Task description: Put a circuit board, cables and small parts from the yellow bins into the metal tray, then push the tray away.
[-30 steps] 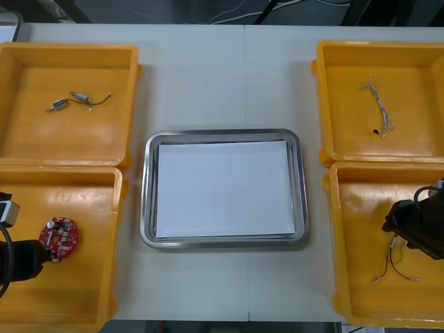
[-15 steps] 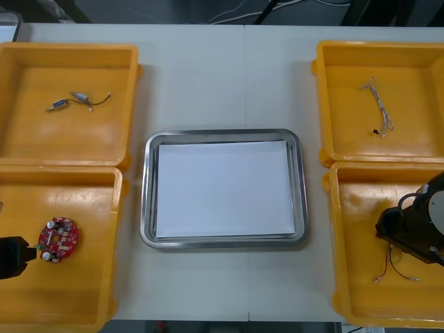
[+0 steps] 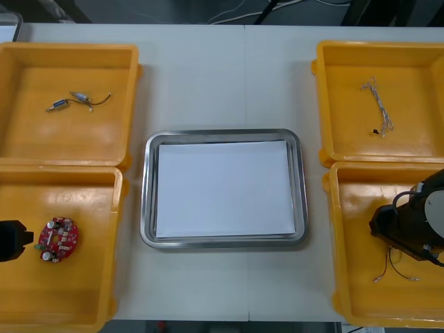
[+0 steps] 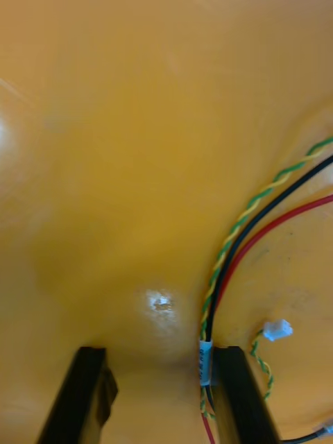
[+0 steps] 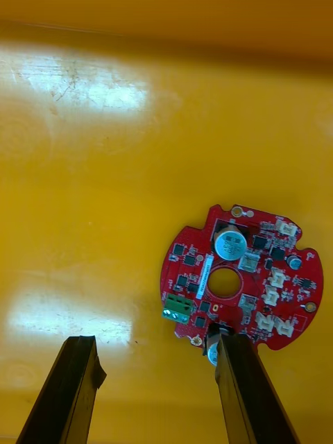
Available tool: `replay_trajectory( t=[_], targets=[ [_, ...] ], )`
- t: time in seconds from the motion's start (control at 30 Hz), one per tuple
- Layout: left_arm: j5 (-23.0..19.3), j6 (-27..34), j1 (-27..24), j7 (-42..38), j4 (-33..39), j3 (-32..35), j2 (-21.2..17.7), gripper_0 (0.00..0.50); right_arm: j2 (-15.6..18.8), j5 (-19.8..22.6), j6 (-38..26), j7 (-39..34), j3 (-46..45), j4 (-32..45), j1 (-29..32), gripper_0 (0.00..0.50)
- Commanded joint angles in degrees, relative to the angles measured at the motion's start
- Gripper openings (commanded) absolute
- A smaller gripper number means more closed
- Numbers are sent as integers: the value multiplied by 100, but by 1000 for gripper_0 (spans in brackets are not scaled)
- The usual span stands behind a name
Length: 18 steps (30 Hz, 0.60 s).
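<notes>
A round red circuit board (image 3: 58,236) (image 5: 239,277) lies in the near left yellow bin (image 3: 90,291). My left gripper (image 3: 28,239) (image 5: 159,388) is low in that bin, open, with one fingertip (image 5: 232,354) at the board's edge and the other well clear of it. In the near right yellow bin (image 3: 354,277), my right gripper (image 3: 388,232) (image 4: 159,395) is open close above the floor. A bundle of cables (image 3: 397,267) (image 4: 229,257), green-yellow twisted, black and red, runs along the inner side of one finger (image 4: 236,395). Nothing else lies between the fingers.
The metal tray (image 3: 223,134), white inside, sits between the bins. The far left bin holds small metal parts on a thin wire (image 3: 76,100). A thin pale cable (image 3: 378,104) lies in the far right bin. A small white connector (image 4: 277,329) rests beside the bundle.
My left gripper has drawn back leftwards, uncovering the board's edge. My right gripper has shifted a little to the left over the cables.
</notes>
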<state>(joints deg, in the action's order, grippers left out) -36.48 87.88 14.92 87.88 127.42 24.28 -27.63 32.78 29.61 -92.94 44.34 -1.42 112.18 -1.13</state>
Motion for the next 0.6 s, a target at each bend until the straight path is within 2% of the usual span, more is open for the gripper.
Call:
replay_trajectory(
  t=[0.03, 0.1, 0.17, 0.33, 0.6],
  targets=[
    [-26, -157, -208, 1381, -200, -28, -348, 500, -114, 18, 48, -197, 45, 24, -10, 59],
    [-44, -254, -217, 1803, -226, -37, -419, 500, -114, 18, 48, -171, 45, 24, -10, 16],
    [-70, -280, -217, 2146, -235, -37, -489, 500, -123, 36, 48, -154, 36, 24, -10, 3],
    [-202, -377, -217, 2823, -226, -46, -577, 500, -114, 54, 48, -118, -8, 24, -10, 0],
    [-861, -439, -208, 4141, -235, 24, -656, 500, -105, 106, 21, 5, -131, 85, -10, 0]
  ],
)
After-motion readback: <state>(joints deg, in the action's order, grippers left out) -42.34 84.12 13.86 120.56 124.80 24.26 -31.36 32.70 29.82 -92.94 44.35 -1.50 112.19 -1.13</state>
